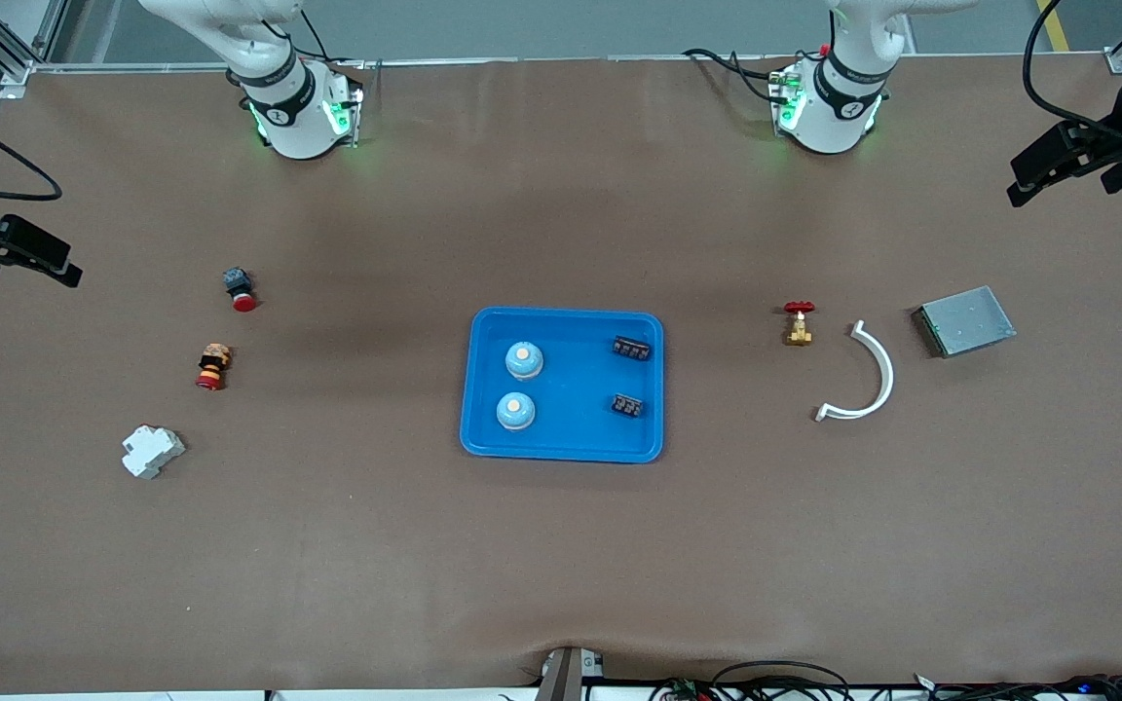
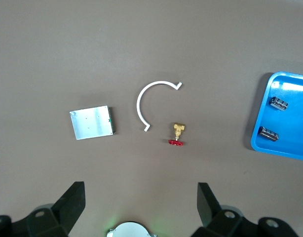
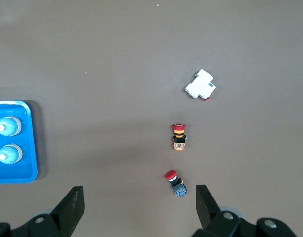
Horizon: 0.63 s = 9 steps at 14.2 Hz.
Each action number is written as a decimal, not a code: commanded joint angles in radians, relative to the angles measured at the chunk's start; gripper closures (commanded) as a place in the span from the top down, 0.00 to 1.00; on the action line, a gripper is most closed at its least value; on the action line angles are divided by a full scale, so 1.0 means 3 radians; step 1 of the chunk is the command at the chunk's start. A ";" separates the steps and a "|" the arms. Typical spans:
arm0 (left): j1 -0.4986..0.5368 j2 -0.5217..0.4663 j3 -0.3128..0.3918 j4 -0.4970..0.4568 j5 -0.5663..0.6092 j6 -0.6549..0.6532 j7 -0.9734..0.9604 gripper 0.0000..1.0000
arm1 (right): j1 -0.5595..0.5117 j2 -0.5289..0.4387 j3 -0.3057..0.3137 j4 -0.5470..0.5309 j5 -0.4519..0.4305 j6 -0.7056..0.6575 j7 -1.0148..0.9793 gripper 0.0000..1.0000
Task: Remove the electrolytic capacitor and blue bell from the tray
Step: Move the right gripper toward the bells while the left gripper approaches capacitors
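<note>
- The counter (image 1: 561,565) carries everything; your work is at its middle, where the tray (image 1: 483,428) lies with its long sides running between the two arms' ends.
- The tray holds four things: two blue bells (image 1: 524,359) (image 1: 515,411) on the half toward the right arm's end, and two small dark ribbed parts (image 1: 631,348) (image 1: 628,406) on the half toward the left arm's end. You can take the dark parts for the capacitors, though they are too small to be sure.
- Outside the tray, toward the left arm's end, lie a grey metal box (image 1: 965,320), a white curved strip (image 1: 863,375) and a small brass valve (image 1: 798,324). Toward the right arm's end lie a white block (image 1: 152,451) and two red-capped push buttons (image 1: 213,366) (image 1: 240,288).
- The left gripper (image 2: 141,197) hangs high over its own end of the counter, fingers wide apart and empty. It is the better-placed arm for the dark parts.
- The right gripper (image 3: 140,197) waits likewise over its end, fingers apart and empty, with the bells on its side of the tray.
- Nothing has left the tray yet.
</note>
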 commanded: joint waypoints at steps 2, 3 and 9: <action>0.0001 -0.0004 -0.0004 0.0041 -0.0019 -0.0045 0.0081 1.00 | -0.0008 -0.0012 0.0019 -0.0022 -0.0123 -0.0007 -0.0048 1.00; 0.0001 0.0006 -0.0004 0.0041 -0.0019 -0.0045 0.0081 1.00 | -0.0003 -0.0012 0.0019 -0.0022 -0.0164 0.0003 -0.0048 1.00; -0.0024 0.0088 -0.0004 0.0061 -0.0045 -0.0045 0.0045 1.00 | -0.0013 -0.0007 0.0030 -0.0027 -0.0134 0.0003 -0.0027 1.00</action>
